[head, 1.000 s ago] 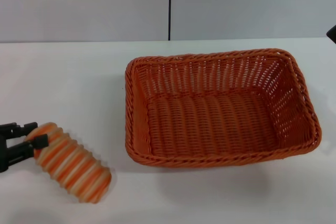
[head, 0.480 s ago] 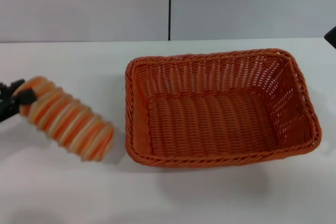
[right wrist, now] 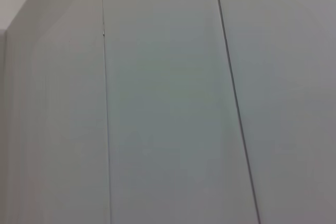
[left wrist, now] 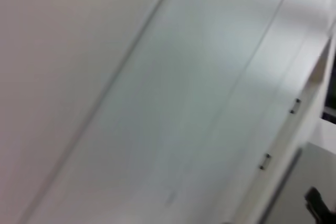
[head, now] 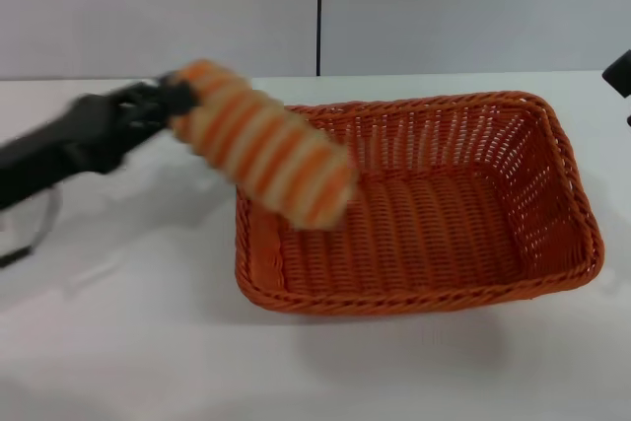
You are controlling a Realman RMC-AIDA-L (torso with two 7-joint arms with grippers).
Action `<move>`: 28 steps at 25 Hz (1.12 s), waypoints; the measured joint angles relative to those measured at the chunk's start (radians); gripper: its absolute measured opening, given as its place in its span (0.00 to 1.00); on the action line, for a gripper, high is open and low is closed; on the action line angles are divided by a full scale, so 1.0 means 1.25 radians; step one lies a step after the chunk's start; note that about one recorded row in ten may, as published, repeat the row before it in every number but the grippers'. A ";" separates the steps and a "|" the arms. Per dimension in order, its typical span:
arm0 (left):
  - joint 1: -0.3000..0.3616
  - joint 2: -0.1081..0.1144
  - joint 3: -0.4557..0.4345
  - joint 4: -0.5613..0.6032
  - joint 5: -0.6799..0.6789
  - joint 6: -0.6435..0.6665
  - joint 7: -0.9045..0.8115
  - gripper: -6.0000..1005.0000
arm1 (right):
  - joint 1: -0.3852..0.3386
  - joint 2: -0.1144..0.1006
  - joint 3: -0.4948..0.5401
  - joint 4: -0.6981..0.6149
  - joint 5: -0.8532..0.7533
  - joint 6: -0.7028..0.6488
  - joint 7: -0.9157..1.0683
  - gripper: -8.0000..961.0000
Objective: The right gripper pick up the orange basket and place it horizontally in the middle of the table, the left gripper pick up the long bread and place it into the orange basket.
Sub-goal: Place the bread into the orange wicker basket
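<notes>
We see a white table [head: 128, 342] against a grey wall [head: 158, 7]. The orange basket [head: 414, 209] lies flat on it, long side across, a little right of the middle. The left gripper [head: 170, 98] reaches in from the left, raised above the table, its fingers clamped on one end of the bread [head: 261, 143]. The bread, striped orange and cream, hangs in the air, tilted down to the right, its free end over the basket's left rim, not touching it. Of the right gripper [head: 621, 74] we see only a dark tip at the right edge, well apart from the basket; we cannot tell its state. The right wrist view shows only blank wall panels.
</notes>
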 joint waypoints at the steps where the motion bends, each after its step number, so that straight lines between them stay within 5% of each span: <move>1: -0.013 0.000 0.018 -0.032 0.000 -0.017 0.022 0.30 | 0.001 0.000 0.003 0.003 0.000 0.007 0.000 0.58; 6: -0.087 -0.001 0.065 -0.183 0.000 -0.115 0.159 0.25 | -0.005 0.000 0.015 0.010 0.000 0.029 0.000 0.58; 13: -0.123 -0.004 0.117 -0.254 0.001 -0.192 0.276 0.18 | -0.007 0.000 0.045 0.035 0.018 0.088 0.003 0.58; 19: -0.121 -0.004 0.111 -0.288 0.000 -0.209 0.370 0.16 | 0.008 0.000 0.048 0.051 0.021 0.090 0.003 0.58; 28: -0.090 0.005 0.118 -0.282 0.003 -0.202 0.407 0.28 | 0.041 0.000 0.053 0.068 0.021 0.089 0.001 0.58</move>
